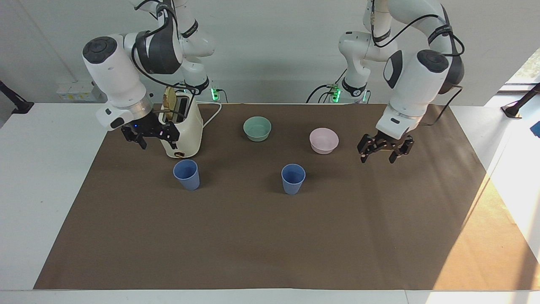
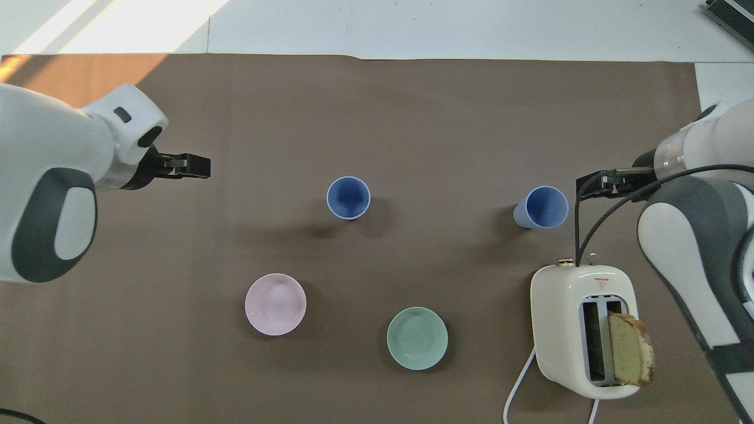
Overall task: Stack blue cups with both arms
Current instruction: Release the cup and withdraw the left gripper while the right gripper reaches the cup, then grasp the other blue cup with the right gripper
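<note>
Facing view: brown paper mat (image 1: 261,236) covers a white table (image 1: 42,169); no writing is legible. Two periwinkle plastic cups (image 1: 186,174) (image 1: 293,178) stand apart. Left gripper (image 1: 384,152) and right gripper (image 1: 154,137) hang spread, empty.

Overhead view: cream toaster (image 2: 583,327) bears an unreadable red triangular label.

White table (image 1: 42,177) under brown mat (image 1: 261,245) (two blue cups (image 1: 186,174), two bowls (image 1: 257,128), toaster (image 1: 183,131))

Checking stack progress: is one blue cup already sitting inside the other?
No, the two blue cups stand apart, each upright on the brown mat, with neither gripper on them.
</note>
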Motion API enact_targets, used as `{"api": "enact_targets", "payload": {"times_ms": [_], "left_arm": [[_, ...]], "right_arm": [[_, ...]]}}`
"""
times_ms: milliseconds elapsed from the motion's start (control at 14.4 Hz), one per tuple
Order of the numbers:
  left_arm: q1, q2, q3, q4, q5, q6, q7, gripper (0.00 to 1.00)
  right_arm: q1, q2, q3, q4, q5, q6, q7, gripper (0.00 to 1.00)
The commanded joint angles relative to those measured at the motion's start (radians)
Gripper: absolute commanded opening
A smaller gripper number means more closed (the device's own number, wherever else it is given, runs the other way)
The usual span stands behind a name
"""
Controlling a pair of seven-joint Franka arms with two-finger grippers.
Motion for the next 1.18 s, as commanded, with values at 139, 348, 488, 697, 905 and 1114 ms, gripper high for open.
{"api": "enact_targets", "payload": {"times_ms": [139,348,488,697,905,1114], "left_arm": [[0.148,-0.016,-0.013,0.122,0.031,-0.135,0.119,1.00],[0.202,-0.022,-0.012,0.215,0.050,-0.247,0.214,1.00],[0.219,-0.028,-0.010,0.265,0.053,-0.348,0.218,1.00],[0.220,-0.022,-0.012,0.295,0.052,-0.419,0.221,1.00],[0.217,-0.013,-0.015,0.311,0.050,-0.433,0.221,1.00],[0.210,-0.018,-0.015,0.315,0.052,-0.437,0.219,1.00]], "right_arm": [[-0.008,0.031,0.000,-0.088,-0.010,0.147,0.015,1.00],[-0.015,0.092,0.000,-0.096,-0.010,0.189,0.016,1.00],[-0.015,0.108,0.002,-0.119,-0.010,0.204,0.012,1.00],[-0.008,0.108,0.002,-0.148,-0.010,0.244,0.007,1.00],[-0.004,0.108,0.002,-0.148,-0.010,0.244,0.004,0.29],[-0.001,0.108,0.003,-0.146,-0.010,0.244,-0.005,0.00]]}}
